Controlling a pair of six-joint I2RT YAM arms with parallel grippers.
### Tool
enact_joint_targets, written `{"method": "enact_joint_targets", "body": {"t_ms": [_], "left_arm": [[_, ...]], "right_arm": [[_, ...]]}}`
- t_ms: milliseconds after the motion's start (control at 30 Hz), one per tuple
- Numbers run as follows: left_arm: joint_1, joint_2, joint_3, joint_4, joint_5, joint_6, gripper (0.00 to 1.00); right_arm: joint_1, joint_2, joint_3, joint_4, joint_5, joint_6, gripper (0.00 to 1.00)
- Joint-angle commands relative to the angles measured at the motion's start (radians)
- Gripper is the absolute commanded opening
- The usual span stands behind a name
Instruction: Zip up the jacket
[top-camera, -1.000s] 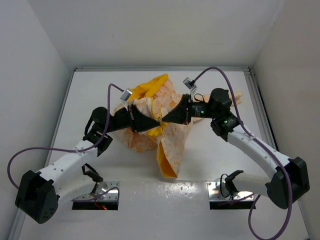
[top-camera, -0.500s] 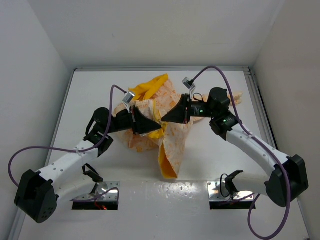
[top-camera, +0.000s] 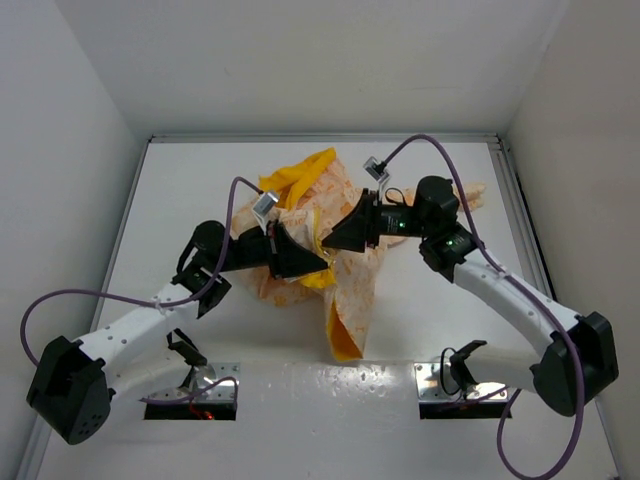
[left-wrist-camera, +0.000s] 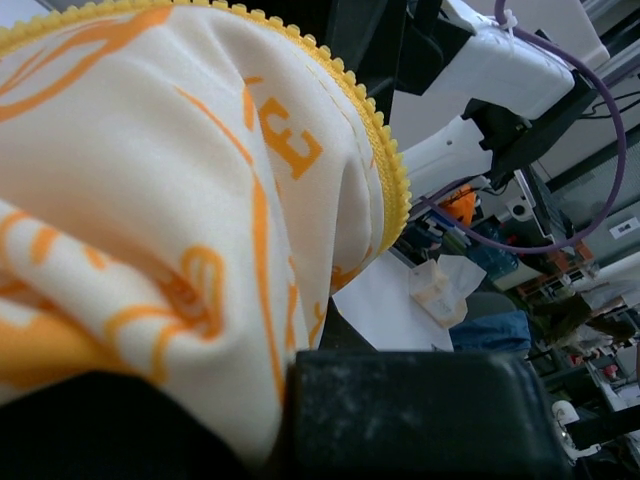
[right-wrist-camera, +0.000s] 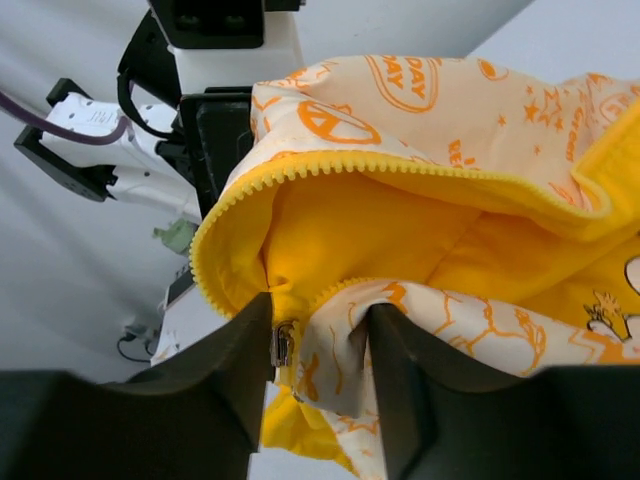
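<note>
The jacket (top-camera: 352, 272), cream with orange print and yellow lining, hangs bunched between both grippers above the middle of the table. My left gripper (top-camera: 320, 263) is shut on a fold of the cream fabric (left-wrist-camera: 150, 180) beside the yellow zipper teeth (left-wrist-camera: 385, 160). My right gripper (top-camera: 326, 240) faces it from the right and is opening around bunched jacket fabric (right-wrist-camera: 340, 350) at the zipper's lower end. The metal zipper slider (right-wrist-camera: 281, 345) sits against its left finger (right-wrist-camera: 215, 375). The yellow lining (right-wrist-camera: 400, 230) opens above it. A yellow flap (top-camera: 343, 335) hangs down towards the table.
The white table (top-camera: 180, 190) is boxed in by white walls on three sides. A jacket sleeve (top-camera: 478, 192) pokes out behind the right arm. Purple cables loop off both arms. Two slots (top-camera: 190, 405) (top-camera: 465, 390) lie at the near edge by the arm bases.
My left gripper has shifted a little right and down with its fabric. My right gripper has stayed about where it was. The hanging yellow flap has swung a bit right.
</note>
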Motion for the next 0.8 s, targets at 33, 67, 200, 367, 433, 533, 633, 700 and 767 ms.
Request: {"method": "enact_joint_targets", "body": {"t_ms": [33, 67, 200, 367, 433, 533, 633, 700, 767], "left_arm": [[-0.019, -0.030, -0.011, 0.053, 0.019, 0.026, 0.00], [-0.019, -0.030, -0.011, 0.053, 0.019, 0.026, 0.00], [-0.010, -0.039, -0.020, 0.053, 0.010, 0.015, 0.00], [-0.010, -0.039, -0.020, 0.073, -0.019, -0.003, 0.00], [-0.001, -0.039, -0.020, 0.073, -0.020, -0.012, 0.00], [-0.001, -0.030, -0.011, 0.073, -0.020, -0.012, 0.00], [-0.001, -0.021, 0.019, 0.036, 0.020, 0.040, 0.00], [-0.001, -0.021, 0.040, -0.025, 0.071, 0.070, 0.00], [-0.001, -0.021, 0.040, -0.077, 0.083, 0.109, 0.00]], "right_arm": [[-0.076, -0.086, 0.050, -0.107, 0.026, -0.102, 0.46], [-0.091, -0.107, 0.058, -0.177, 0.020, -0.110, 0.46], [-0.211, -0.195, 0.052, -0.263, -0.017, -0.125, 0.46], [-0.279, -0.293, 0.026, -0.371, -0.068, -0.073, 0.35], [-0.272, -0.318, 0.009, -0.426, -0.092, -0.061, 0.34], [-0.207, -0.341, -0.016, -0.460, -0.111, -0.071, 0.41], [-0.173, -0.324, -0.020, -0.443, -0.098, -0.136, 0.55], [-0.167, -0.300, 0.047, -0.469, -0.130, -0.244, 0.54], [-0.144, -0.241, 0.152, -0.657, -0.129, -0.460, 0.45]]}}
